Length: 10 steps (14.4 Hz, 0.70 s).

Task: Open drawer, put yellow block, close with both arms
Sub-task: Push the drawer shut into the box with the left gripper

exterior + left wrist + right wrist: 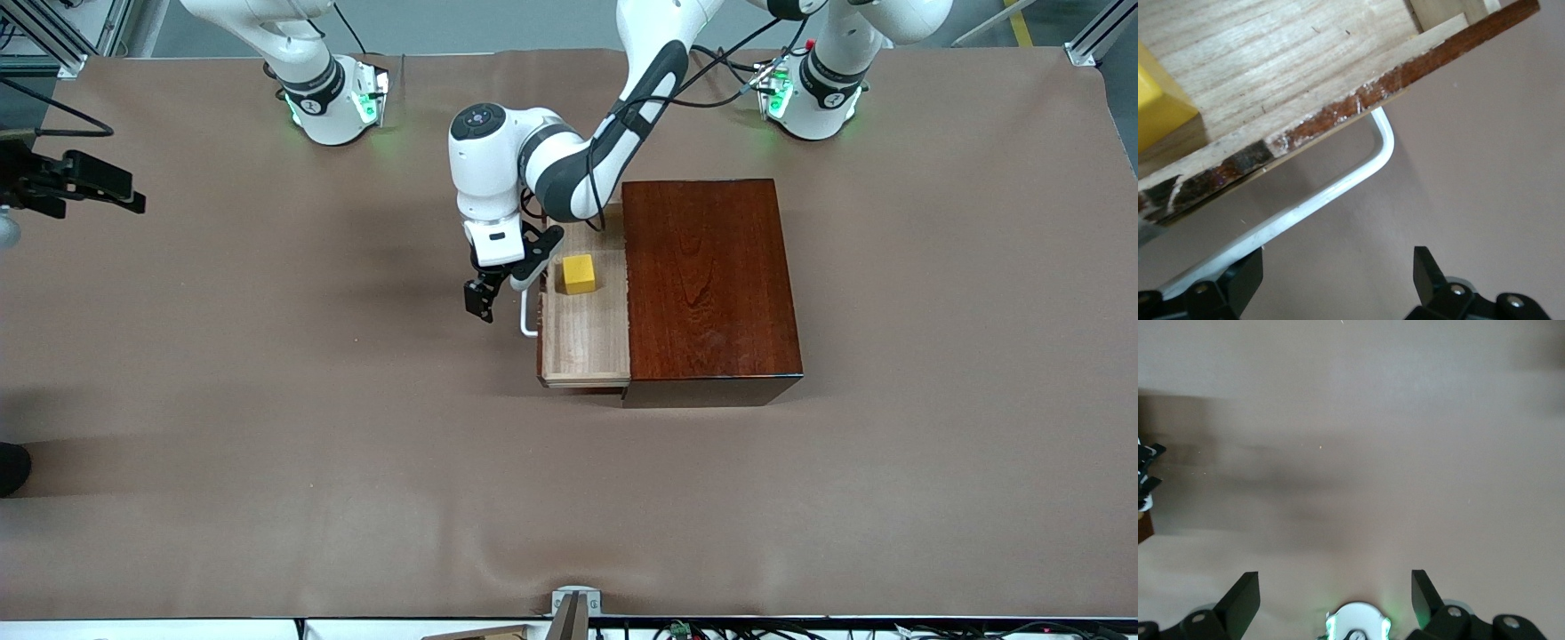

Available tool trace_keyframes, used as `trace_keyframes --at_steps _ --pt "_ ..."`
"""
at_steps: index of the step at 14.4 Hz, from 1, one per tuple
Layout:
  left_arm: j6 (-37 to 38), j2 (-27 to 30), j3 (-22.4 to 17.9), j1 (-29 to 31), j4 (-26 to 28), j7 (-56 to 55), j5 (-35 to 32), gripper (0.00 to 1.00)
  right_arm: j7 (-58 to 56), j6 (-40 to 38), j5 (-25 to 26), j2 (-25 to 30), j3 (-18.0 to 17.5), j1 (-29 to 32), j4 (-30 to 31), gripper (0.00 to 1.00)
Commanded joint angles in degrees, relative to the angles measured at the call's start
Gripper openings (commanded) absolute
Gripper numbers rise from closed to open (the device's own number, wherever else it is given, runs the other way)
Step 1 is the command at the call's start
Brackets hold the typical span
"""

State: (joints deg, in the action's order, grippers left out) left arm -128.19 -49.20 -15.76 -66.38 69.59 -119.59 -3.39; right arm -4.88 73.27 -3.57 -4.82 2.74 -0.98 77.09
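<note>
Facing right arm's end, drawer [587, 333] open; left hand [494, 292] apart at handle [530, 313]; right hand [1331, 593] apart.

Surface [267, 427]: covered by a brown mat. One dark reddish-brown wooden box [707, 284] sits toward the left arm's end, its drawer [587, 333] pulled open. Two arm bases [333, 102] are mounted along one edge.

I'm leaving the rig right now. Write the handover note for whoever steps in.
Left gripper: open, at the handle of the drawer, holding nothing.
Right gripper: open, empty, waiting over bare table at the right arm's end.
Yellow block: lying in the open drawer.
Done: drawer opened, block placed.
Left: push the drawer shut into the wooden box with the left arm.
</note>
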Motion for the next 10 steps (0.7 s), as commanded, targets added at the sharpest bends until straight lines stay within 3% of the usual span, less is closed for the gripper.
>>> trace_keyframes --at_steps 1,10 --pt "5.13 0.51 -2.08 -0.16 -0.86 0.06 -1.62 1.00 -3.12 4.34 0.67 6.75 -1.07 1.33 9.39 1.00" --pt "21.91 1.56 -3.40 0.72 -0.07 -0.72 -2.15 1.00 -4.96 3.99 1.11 6.58 -0.54 1.42 8.95 1.00"
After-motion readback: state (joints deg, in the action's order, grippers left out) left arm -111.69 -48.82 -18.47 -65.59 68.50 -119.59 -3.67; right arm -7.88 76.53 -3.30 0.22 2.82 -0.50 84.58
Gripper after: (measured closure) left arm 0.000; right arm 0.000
